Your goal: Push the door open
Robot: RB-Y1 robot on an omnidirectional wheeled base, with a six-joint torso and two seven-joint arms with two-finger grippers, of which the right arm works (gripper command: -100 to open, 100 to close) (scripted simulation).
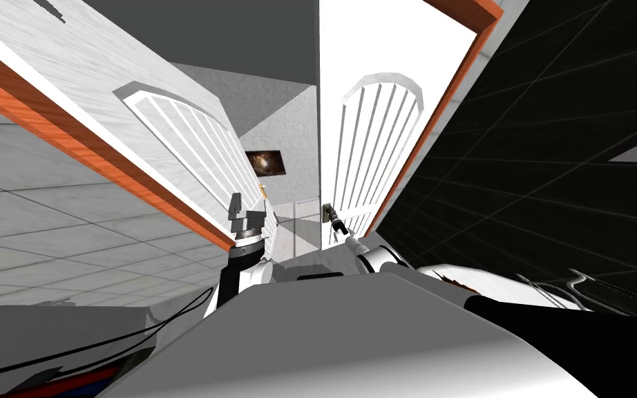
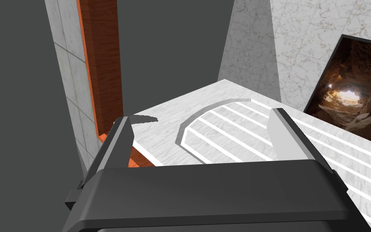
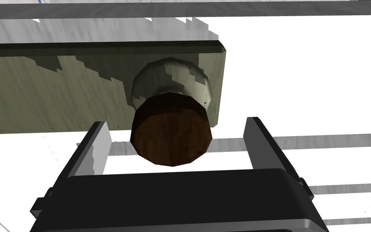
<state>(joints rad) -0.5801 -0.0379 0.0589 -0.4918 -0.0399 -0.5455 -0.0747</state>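
Inside the spread right tool (image 3: 176, 123), the brown knob (image 3: 172, 137) touches neither finger

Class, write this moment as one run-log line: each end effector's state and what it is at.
right end effector: open, brown knob between its fingers | left end effector: open, at left door leaf

Two white door leaves (image 1: 193, 135) (image 1: 379, 138), one brown knob (image 3: 172, 135), one framed picture (image 1: 267, 162) and two grippers (image 2: 200, 121) (image 3: 176, 122).

White forearms (image 1: 379, 259) with dark joints; light grey blade-like fingers (image 2: 285, 133) on dark boxes (image 2: 205, 193).
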